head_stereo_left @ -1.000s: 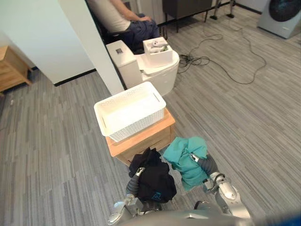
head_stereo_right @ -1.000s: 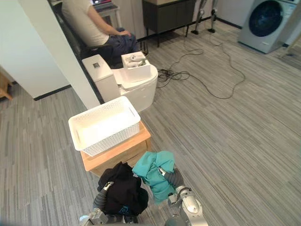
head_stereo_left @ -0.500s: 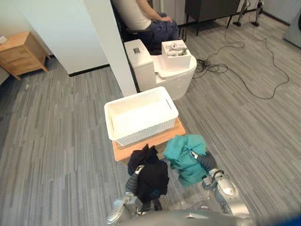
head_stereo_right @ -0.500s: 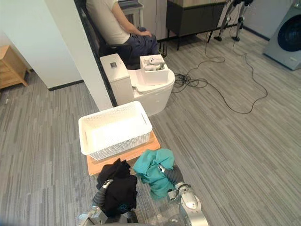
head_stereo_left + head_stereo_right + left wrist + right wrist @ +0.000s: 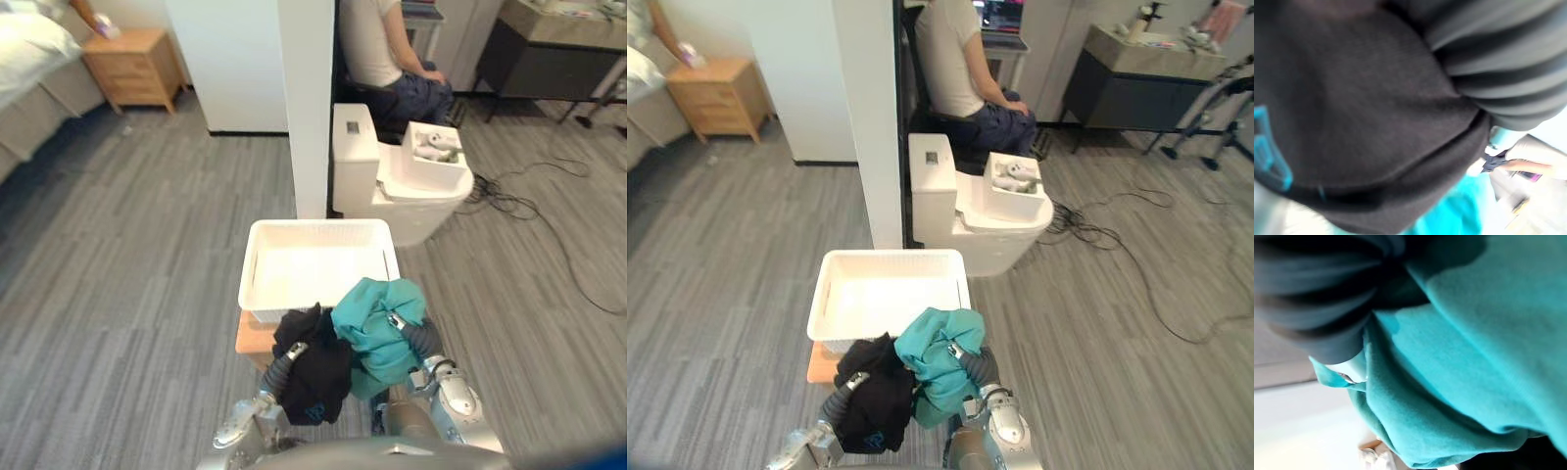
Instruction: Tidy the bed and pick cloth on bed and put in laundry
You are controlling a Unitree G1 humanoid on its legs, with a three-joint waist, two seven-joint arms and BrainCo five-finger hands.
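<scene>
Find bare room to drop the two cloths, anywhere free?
White perforated plastic basket: visible floor bare inside its rim. Crowded at its near edge, where the black cloth and teal cloth overlap it. Wooden stand beneath shows just a sliver. Grey plank floor left of the basket is open.

black cloth (image 5: 315, 380): matt knit | teal cloth (image 5: 377, 331): soft, matt (creased) | basket (image 5: 313, 269): white plastic | stand (image 5: 253, 343): pale wood

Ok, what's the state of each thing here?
Basket: empty, on the wooden stand.
Black cloth: bunched over the left hand, not in the basket.
Teal cloth: bunched over the right hand, at the basket's near rim.
Nightstand: drawers shut.
Person: seated.
</scene>
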